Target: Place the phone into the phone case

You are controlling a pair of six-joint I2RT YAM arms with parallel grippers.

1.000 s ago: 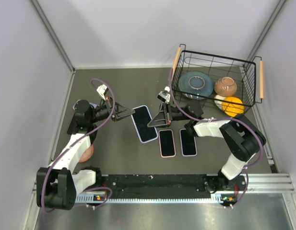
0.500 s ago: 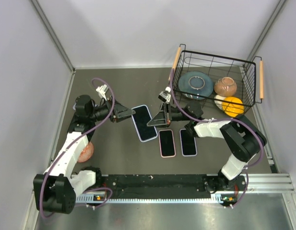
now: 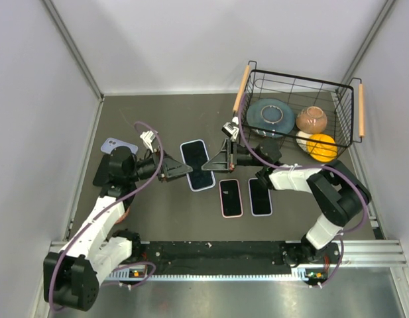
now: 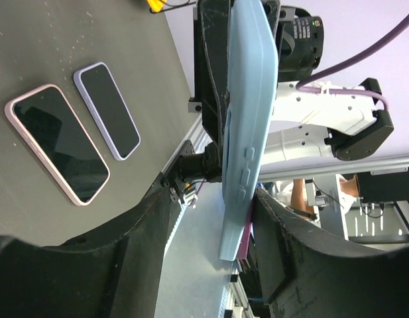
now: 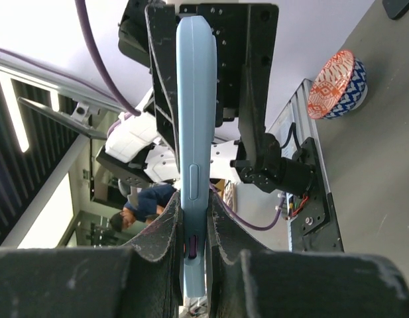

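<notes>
The phone, dark screen up, sits in a light blue phone case and is held off the table between both arms. My right gripper is shut on its right end. The right wrist view shows the case edge clamped between both pads, with a magenta sliver at its port. My left gripper is open around the phone's left end. In the left wrist view the blue case lies close to the right finger, with a wide gap to the other.
A pink-cased phone and a lilac-cased phone lie flat below the held one. An empty lilac case lies at the far left. A wire basket with dishes stands at the back right. A patterned bowl sits near the left arm.
My left gripper has opened and moved in around the phone's left end. The phone has shifted slightly toward the back. The right gripper keeps its hold.
</notes>
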